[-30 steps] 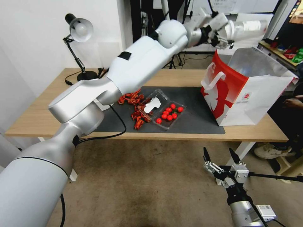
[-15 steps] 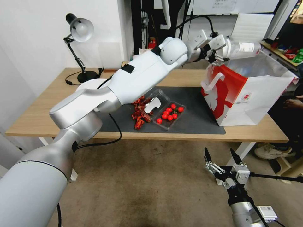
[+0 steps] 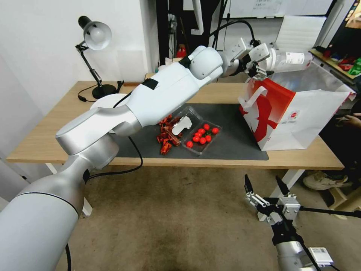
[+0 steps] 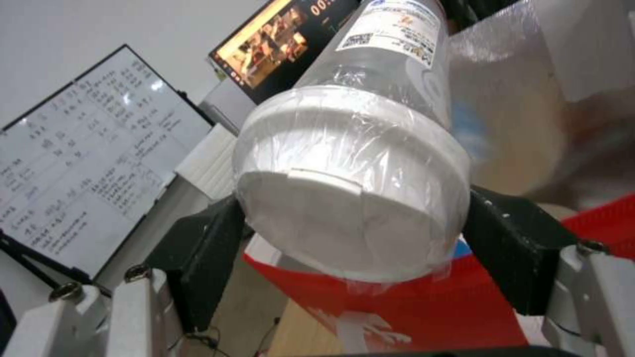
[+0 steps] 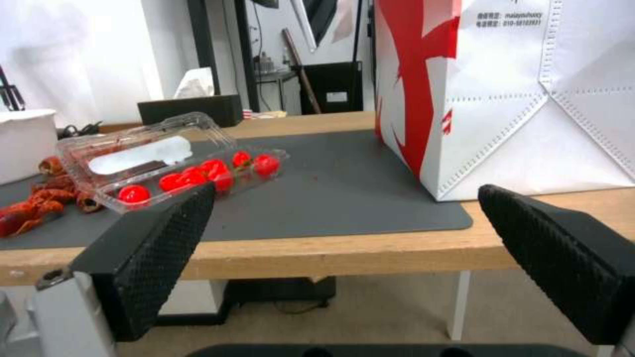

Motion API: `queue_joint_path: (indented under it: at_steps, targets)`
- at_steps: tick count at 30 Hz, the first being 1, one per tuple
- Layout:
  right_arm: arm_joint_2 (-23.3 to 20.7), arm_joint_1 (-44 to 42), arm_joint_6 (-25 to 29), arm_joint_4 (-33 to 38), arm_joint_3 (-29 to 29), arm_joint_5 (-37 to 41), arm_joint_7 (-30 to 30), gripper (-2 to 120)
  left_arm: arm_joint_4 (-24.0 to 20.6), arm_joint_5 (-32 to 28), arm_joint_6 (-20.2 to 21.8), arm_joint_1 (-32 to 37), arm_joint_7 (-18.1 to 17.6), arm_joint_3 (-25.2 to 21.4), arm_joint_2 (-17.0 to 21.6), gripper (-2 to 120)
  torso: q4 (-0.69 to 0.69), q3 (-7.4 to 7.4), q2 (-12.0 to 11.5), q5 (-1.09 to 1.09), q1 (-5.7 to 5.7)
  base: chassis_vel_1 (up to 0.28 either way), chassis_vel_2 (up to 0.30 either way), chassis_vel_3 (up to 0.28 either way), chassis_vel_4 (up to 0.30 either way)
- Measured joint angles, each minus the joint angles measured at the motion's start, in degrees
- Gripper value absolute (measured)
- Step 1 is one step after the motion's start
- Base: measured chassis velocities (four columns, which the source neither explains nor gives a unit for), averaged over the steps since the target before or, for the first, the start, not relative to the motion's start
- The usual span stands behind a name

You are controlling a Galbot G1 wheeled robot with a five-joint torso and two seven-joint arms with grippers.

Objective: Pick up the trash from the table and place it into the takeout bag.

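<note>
Jar (image 3: pixel 289 60) above bag (image 3: pixel 297 113), table's (image 3: pixel 49 139) right.

Looks like an office or robotics lab room rather than a home. Plain white walls, brownish carpet floor (image 3: pixel 180 210). Long light-wood surface (image 3: pixel 56 128) on white legs, with a black desk lamp (image 3: pixel 94 41) at its far corner. Behind it, tripod legs and hanging black cables (image 3: pixel 222 22). Whiteboard (image 4: pixel 86 163) covered in handwritten rows of notes, beside a screen (image 4: pixel 278 44) showing video with a timer. Side shelf (image 3: pixel 338 62) at the room's right with small red and green items. White storage box (image 5: pixel 23 144) on the surface.
</note>
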Motion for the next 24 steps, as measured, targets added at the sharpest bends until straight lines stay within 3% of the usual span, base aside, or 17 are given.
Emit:
queue_joint_path:
  at_steps: [12, 14, 19, 24]
  targets:
    - [0.1, -0.3, 0.0, 0.0, 0.3, 0.0, 0.0, 100, -1.0, 0.1, -0.3, -1.0, 0.3, 1.4, -1.8, 75, 0.0, 0.0, 0.0, 0.0, 0.0, 0.0, 0.0, 0.0, 0.0]
    - [0.2, -0.4, 0.0, 0.1, 0.6, 0.0, 0.0, 100, -0.6, 0.1, -0.4, -1.0, 0.3, 1.8, -2.0, 87, 0.0, 0.0, 0.0, 0.0, 0.0, 0.0, 0.0, 0.0, 0.0]
    - [0.3, -0.3, 0.0, 0.1, 0.7, 0.1, 0.0, 100, -0.5, 0.1, -0.8, -1.0, 0.1, 2.0, -1.8, 99, 0.0, 0.0, 0.0, 0.0, 0.0, 0.0, 0.0, 0.0, 0.0]
    - [0.5, -0.1, 0.0, -0.1, 0.4, 0.0, 0.0, 100, -0.8, 0.1, -0.9, -1.1, 0.0, 2.0, -1.1, 100, 0.01, 0.0, 0.0, 0.0, 0.0, 0.0, 0.0, 0.0, 0.0]
